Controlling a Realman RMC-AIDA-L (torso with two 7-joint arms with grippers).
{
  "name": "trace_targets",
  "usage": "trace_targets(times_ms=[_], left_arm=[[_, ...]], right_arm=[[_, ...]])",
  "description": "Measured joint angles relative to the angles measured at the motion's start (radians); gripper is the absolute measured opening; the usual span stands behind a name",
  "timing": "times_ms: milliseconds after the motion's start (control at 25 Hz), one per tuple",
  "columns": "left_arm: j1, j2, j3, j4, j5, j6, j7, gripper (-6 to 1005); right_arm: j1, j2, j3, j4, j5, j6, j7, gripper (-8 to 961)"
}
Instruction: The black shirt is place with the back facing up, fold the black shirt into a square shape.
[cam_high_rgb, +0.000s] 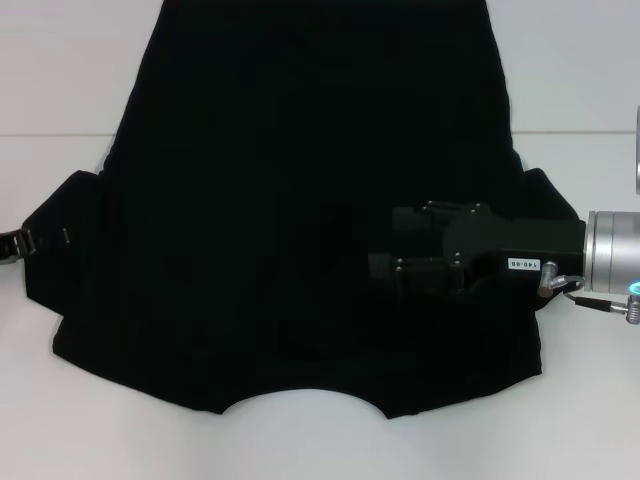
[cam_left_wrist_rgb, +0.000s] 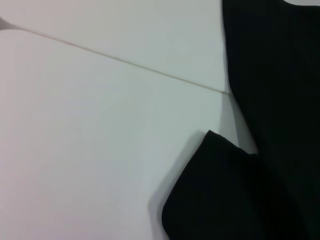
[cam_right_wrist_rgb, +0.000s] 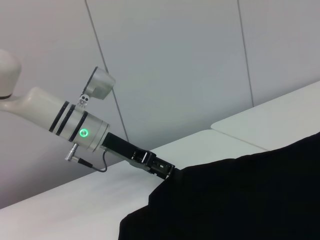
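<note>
Head view: black shirt (cam_high_rgb: 290, 200) lies flat; right gripper (cam_high_rgb: 385, 250) hovers above it, left gripper (cam_high_rgb: 22, 242) at the sleeve, finger states indiscernible. Fold evenly, keeping edges aligned.

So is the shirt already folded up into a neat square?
No, the black shirt lies spread out flat on the white table, both sleeves sticking out sideways and the curved neckline open at the near edge.

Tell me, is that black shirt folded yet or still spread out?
Mostly spread out: the black shirt lies flat on the white table, both sleeves out to the sides and the neckline showing at the near edge.
</note>
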Motion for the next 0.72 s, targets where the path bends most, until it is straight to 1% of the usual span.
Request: trace_targets(times_ms=[400, 720], left_arm=[[-0.001, -0.002, 0.004, -0.004, 0.000, -0.002, 0.004, 892], [-0.008, -0.004, 0.070, -0.003, 0.000, -0.002, 0.008, 889]], right_arm=[[-0.001, 0.000, 0.002, 0.000, 0.000, 0.000, 0.000, 885], [-0.003, 0.000, 0.004, 0.000, 0.000, 0.000, 0.000, 885]])
